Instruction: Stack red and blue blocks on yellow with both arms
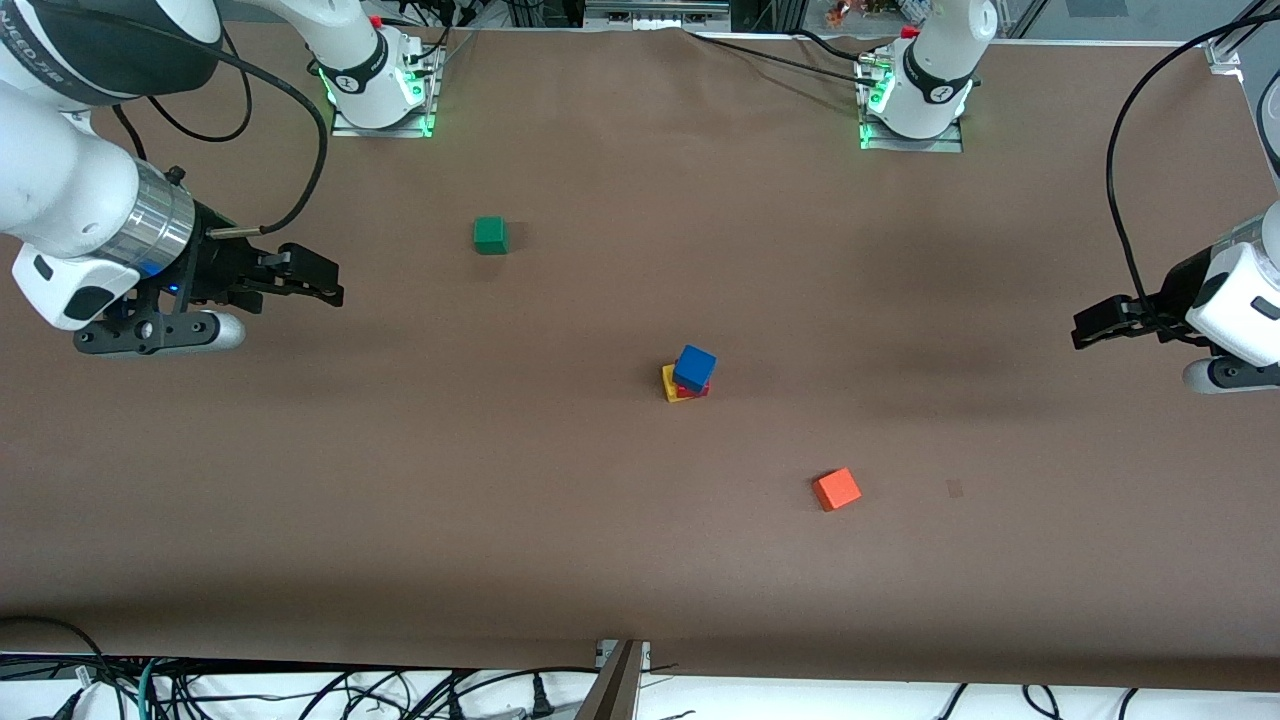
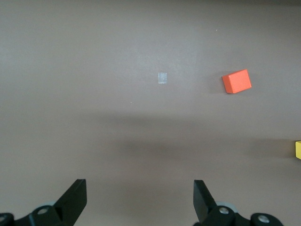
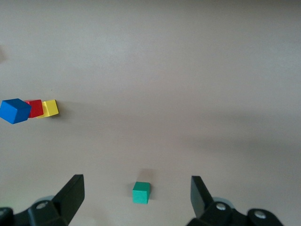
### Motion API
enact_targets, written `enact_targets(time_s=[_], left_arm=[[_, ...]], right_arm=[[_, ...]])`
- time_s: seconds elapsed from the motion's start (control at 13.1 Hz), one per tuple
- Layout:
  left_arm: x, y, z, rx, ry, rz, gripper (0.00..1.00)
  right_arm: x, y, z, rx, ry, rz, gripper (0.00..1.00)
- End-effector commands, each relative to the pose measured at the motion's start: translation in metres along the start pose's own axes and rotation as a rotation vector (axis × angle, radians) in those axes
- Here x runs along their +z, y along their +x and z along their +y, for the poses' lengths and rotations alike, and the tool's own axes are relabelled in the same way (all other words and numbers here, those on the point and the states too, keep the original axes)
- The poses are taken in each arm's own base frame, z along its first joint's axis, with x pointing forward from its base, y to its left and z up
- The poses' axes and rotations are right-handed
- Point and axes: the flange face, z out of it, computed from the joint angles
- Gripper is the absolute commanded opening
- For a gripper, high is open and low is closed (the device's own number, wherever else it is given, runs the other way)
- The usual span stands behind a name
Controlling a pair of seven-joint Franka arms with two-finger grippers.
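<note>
Glossy white arms (image 1: 70, 190), black cables

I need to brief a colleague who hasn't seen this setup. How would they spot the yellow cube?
Look mid-table for the only stack. The yellow cube is at the bottom, under the red cube and blue cube. The orange cube and green cube sit alone.

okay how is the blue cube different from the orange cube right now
The blue cube sits on top of a stack, on the red cube over the yellow cube; the orange cube lies alone on the table. The orange cube is nearer the front camera and toward the left arm's end. Both look the same size, and neither gripper touches them.
</note>
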Motion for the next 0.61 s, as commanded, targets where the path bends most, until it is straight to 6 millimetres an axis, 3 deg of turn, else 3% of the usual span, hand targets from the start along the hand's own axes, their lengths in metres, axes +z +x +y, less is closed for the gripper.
enact_targets(time_s=[0.0, 0.54], left_arm=[[-0.0064, 0.0032, -0.0007, -0.003, -0.010, 0.012, 1.00], [-0.0064, 0.0034, -0.0017, -0.005, -0.008, 0.012, 1.00]], right_arm=[[-0.0020, -0.0041, -0.0015, -0.019, -0.011, 0.009, 1.00], [0.0069, 0.0009, -0.0008, -0.016, -0.028, 0.003, 1.00]])
